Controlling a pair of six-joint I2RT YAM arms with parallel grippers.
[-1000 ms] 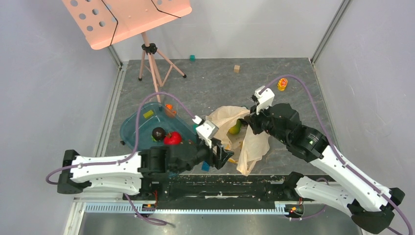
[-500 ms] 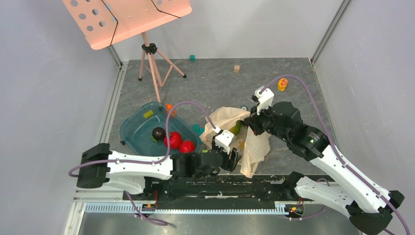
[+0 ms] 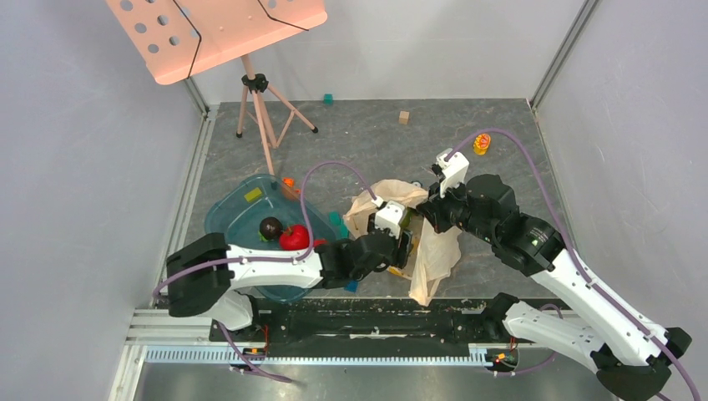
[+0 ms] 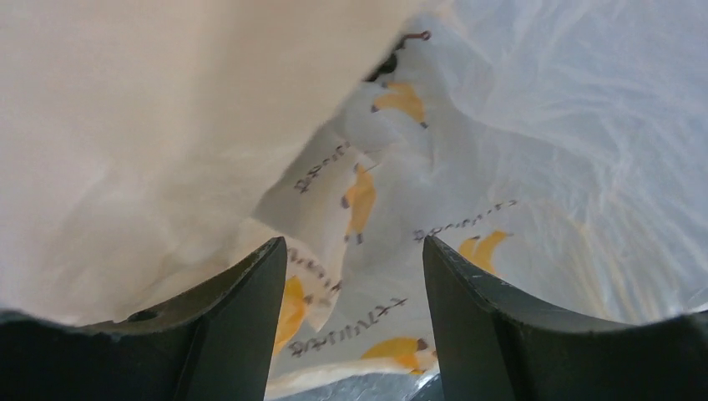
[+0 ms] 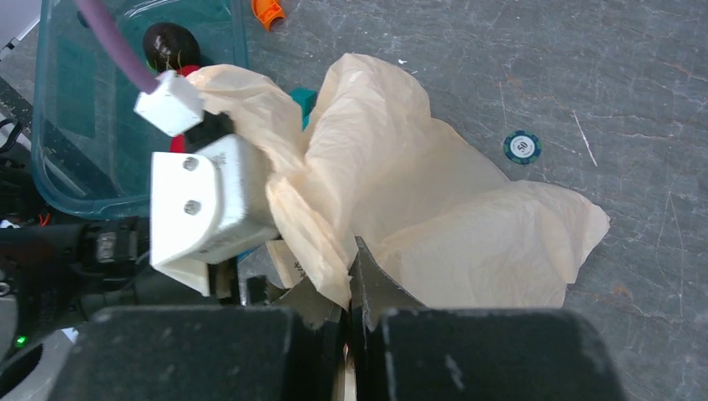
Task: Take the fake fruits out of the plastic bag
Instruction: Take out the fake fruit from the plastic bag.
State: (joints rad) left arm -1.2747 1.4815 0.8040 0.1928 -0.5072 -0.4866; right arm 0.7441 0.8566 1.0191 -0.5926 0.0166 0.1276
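Note:
The peach plastic bag lies crumpled right of the teal tray. My right gripper is shut on an edge of the plastic bag and holds it up. My left gripper reaches into the bag's mouth. In the left wrist view its fingers stand open with only banana-printed plastic between them. A red apple and a round dark fruit sit in the tray. A yellow-green fruit shows inside the bag.
A pink music stand on a tripod stands at the back left. Small blocks, a yellow toy, an orange toy and a poker chip lie on the grey floor. Walls enclose the cell.
My left arm has swung right and forward from beside the tray, pushing its gripper into the bag's mouth. The right gripper has kept its hold on the bag.

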